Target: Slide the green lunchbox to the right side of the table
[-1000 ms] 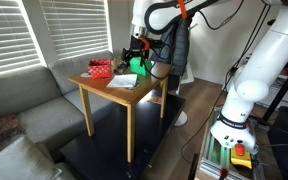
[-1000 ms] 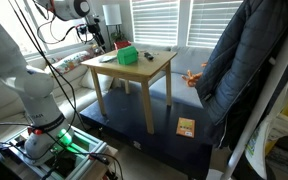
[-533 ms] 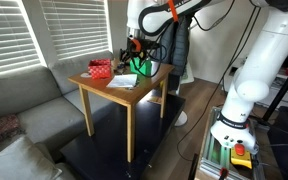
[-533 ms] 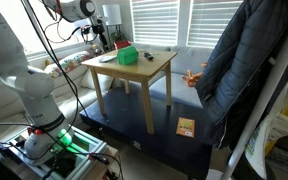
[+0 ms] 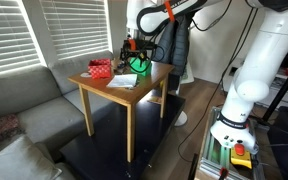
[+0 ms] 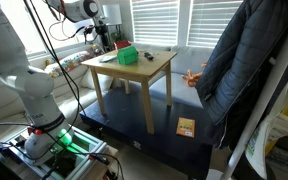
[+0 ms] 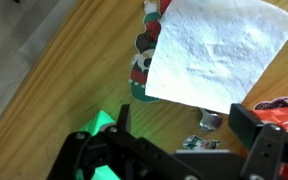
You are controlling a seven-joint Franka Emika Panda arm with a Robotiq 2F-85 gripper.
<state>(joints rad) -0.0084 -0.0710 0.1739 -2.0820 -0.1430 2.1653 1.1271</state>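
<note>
The green lunchbox (image 5: 141, 65) sits at the far side of the wooden table (image 5: 106, 92); it also shows in an exterior view (image 6: 127, 55) and as a green patch at the lower left of the wrist view (image 7: 92, 128). My gripper (image 5: 133, 50) hovers just above the table beside the lunchbox, also seen in an exterior view (image 6: 105, 38). In the wrist view its jaws (image 7: 184, 128) are open and empty over the table by the napkin's edge, with the green lunchbox at one finger and a red patterned box (image 7: 282, 108) at the other.
A red patterned box (image 5: 101, 69) stands at the table's corner near the blinds. A white napkin (image 7: 219, 50) lies on the table, with a small spoon (image 7: 210, 120) by it. A sofa (image 5: 24, 105) and a hanging jacket (image 6: 244, 60) flank the table.
The arm has shifted slightly above the table. The green lunchbox and red box have not moved.
</note>
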